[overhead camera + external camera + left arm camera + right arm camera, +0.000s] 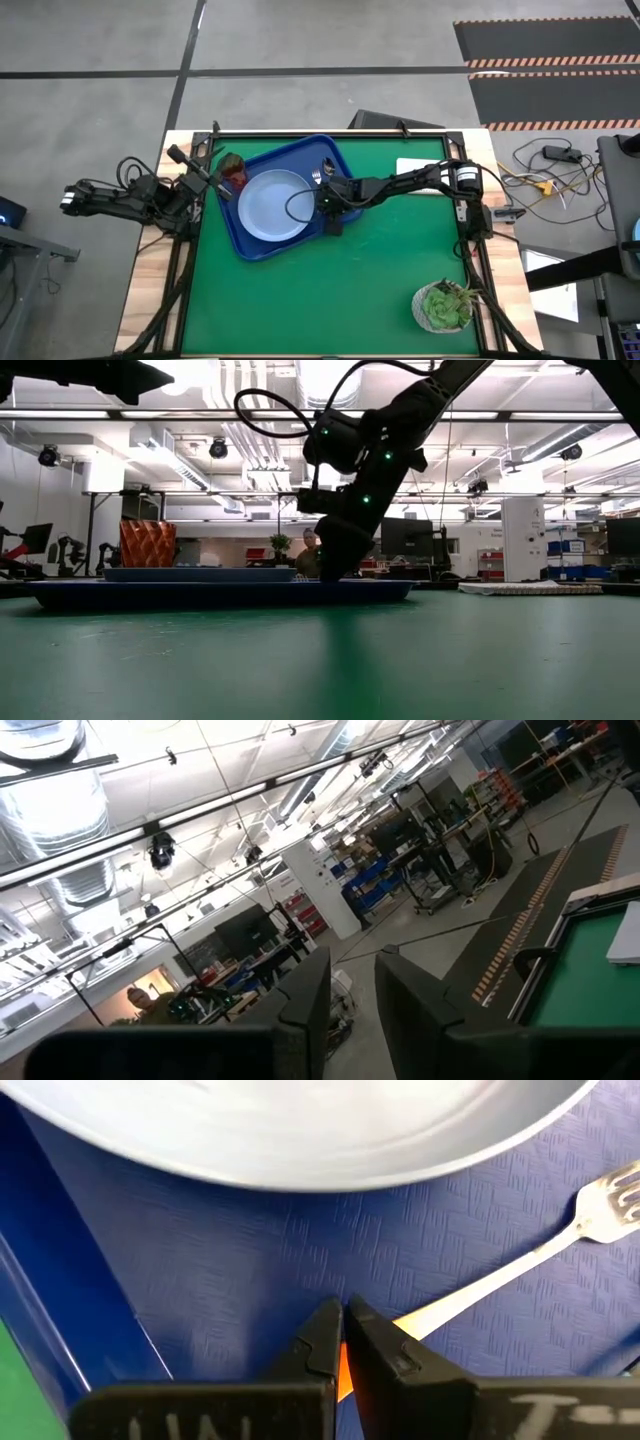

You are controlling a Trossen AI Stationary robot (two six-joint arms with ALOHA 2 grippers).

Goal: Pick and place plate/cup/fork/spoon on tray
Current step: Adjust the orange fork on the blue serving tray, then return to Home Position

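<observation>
the fork (520, 1270) is held by its orange handle in the clenched right gripper (343, 1342), low over the tray (262, 247) at the plate's (275, 204) three o'clock, tines running ahead of the jaws. the spoon is seen in the high view. only the high view shows the left gripper (208, 178) parked beside the cup (235, 172), its jaws slightly parted.

table (330, 290) (green) | tray (240, 238) | potted plant (444, 305) | white block (420, 166)

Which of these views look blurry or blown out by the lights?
Right wrist view: the plate is smeared soft, while the fork stays sharp. Low view: ceiling lights flare white, leaving the right pincer a dark silhouette. High view: evenly lit.
</observation>
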